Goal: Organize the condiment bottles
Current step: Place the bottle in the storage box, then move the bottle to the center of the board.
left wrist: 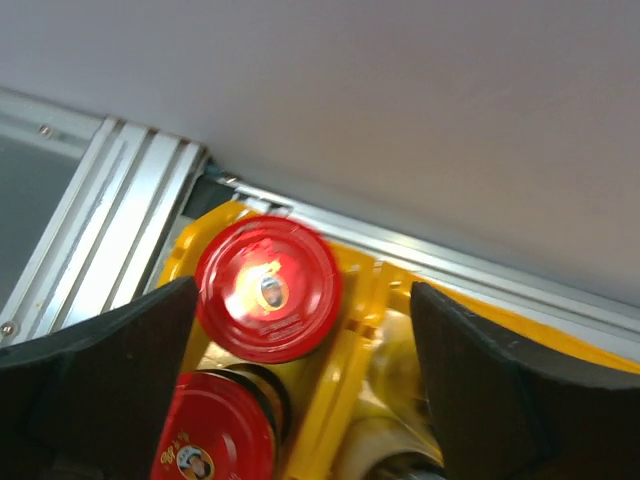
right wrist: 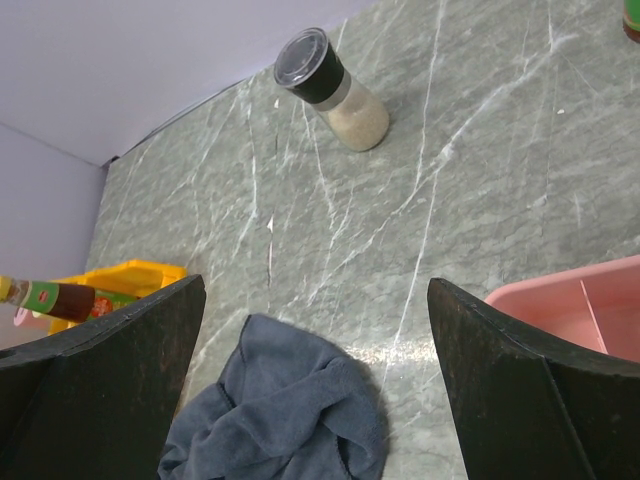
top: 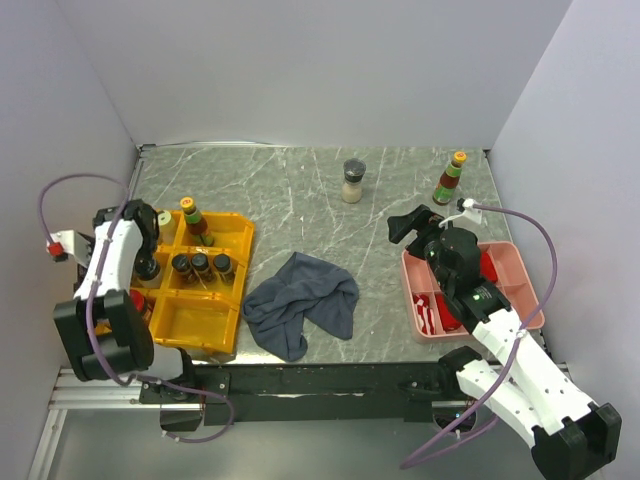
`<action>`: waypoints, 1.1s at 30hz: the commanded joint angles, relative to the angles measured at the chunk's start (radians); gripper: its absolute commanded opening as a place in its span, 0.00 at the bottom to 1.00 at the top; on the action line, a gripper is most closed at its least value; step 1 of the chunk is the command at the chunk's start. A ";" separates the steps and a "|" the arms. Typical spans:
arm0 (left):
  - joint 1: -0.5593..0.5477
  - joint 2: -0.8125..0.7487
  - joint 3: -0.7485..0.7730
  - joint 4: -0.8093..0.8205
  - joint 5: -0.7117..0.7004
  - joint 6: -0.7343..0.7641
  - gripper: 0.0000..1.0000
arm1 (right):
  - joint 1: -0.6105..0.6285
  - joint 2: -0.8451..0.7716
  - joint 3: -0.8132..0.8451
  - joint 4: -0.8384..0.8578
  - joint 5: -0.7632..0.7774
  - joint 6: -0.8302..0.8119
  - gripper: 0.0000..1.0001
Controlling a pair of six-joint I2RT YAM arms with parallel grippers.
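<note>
My left gripper is open and empty over the left side of the yellow tray. In the left wrist view its fingers flank two red-capped jars standing in the tray. A blurred jar lies in the adjoining compartment. Three black-capped jars and a sauce bottle also stand in the yellow tray. My right gripper is open and empty above the table left of the pink tray. A black-capped spice jar and an orange-capped sauce bottle stand at the back.
A crumpled dark grey cloth lies in the middle near the front edge, below my right gripper in its wrist view. The pink tray holds red-capped items. Walls close in on the left, back and right.
</note>
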 commanded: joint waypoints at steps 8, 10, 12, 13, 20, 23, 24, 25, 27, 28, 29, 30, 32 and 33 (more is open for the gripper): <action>-0.059 -0.200 0.242 0.148 -0.050 0.432 0.99 | -0.003 -0.003 0.009 0.023 0.016 -0.014 1.00; -0.092 -0.226 0.250 0.233 0.010 0.521 0.99 | -0.003 -0.005 0.006 0.029 0.022 -0.014 1.00; -0.130 -0.277 0.244 0.395 0.088 0.668 0.99 | -0.003 0.001 0.002 0.035 0.022 -0.012 1.00; -0.138 -0.300 0.232 0.467 0.141 0.740 0.99 | -0.003 0.006 0.003 0.035 0.020 -0.012 1.00; -0.203 -0.519 -0.020 1.090 0.897 1.103 0.99 | -0.004 0.046 0.022 0.026 0.014 -0.020 1.00; -0.320 -0.471 -0.026 1.198 1.059 1.145 0.99 | -0.003 0.043 0.012 0.044 0.013 -0.021 1.00; -0.354 -0.446 -0.017 1.206 1.093 1.163 0.99 | -0.003 0.043 0.009 0.048 0.008 -0.021 1.00; -0.394 -0.417 0.007 1.204 1.102 1.204 0.99 | -0.003 0.044 0.008 0.051 0.008 -0.020 1.00; -0.513 -0.325 0.035 1.193 1.101 1.247 0.99 | -0.003 0.050 0.011 0.049 0.008 -0.020 1.00; -0.552 -0.301 0.050 1.192 1.099 1.279 0.99 | -0.003 0.059 0.017 0.048 0.012 -0.023 1.00; -0.616 -0.256 0.052 1.201 1.102 1.293 0.99 | -0.004 0.067 0.022 0.039 0.019 -0.024 1.00; -0.645 -0.241 0.050 1.219 1.108 1.306 0.99 | -0.003 0.075 0.028 0.031 0.022 -0.024 1.00; -0.705 -0.207 0.041 1.283 1.155 1.335 0.99 | -0.003 0.096 0.052 0.008 0.032 -0.027 1.00; -0.721 -0.199 0.037 1.308 1.174 1.341 0.99 | -0.003 0.102 0.060 0.000 0.037 -0.026 1.00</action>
